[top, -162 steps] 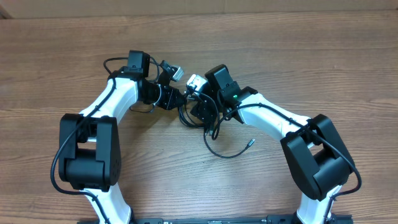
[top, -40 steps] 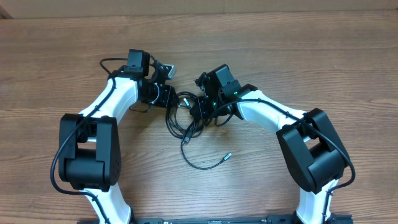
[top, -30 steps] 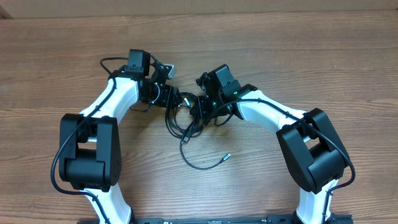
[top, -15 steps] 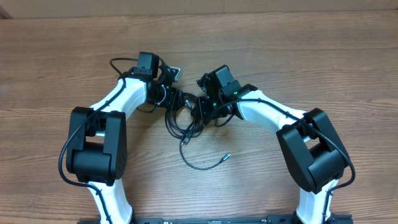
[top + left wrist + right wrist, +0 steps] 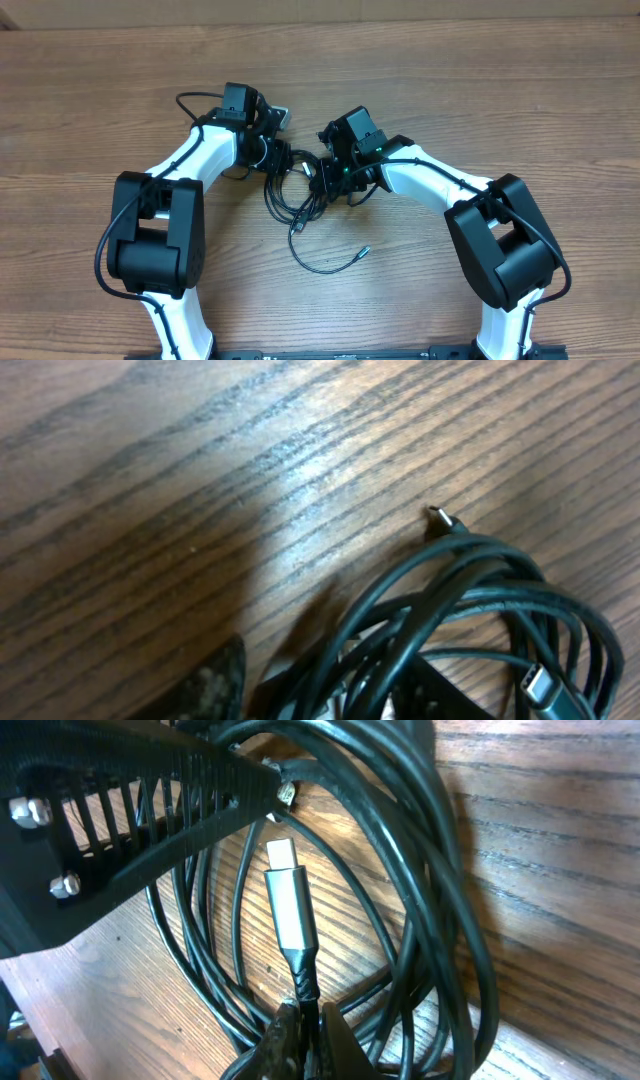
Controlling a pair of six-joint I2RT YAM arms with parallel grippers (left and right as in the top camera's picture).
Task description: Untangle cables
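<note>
Where the left arm and right arm met at the wooden table's middle, one tangle of cables was laid. One cord was pinched by the right fingers. The left fingers were partly open.

The bench is brown wood with dark lines of grain running along it, smooth, with a soft shine where the light lands. The cables are black with a smooth, rubbery plastic skin, a little shiny on the bends. One plug is silver metal, dull and smooth, with a ridged black rubber neck below it. A black piece over the cables is matt plastic with ribs, and it holds shiny metal screws. The arms have glossy white plastic shells and matt black plastic joints
</note>
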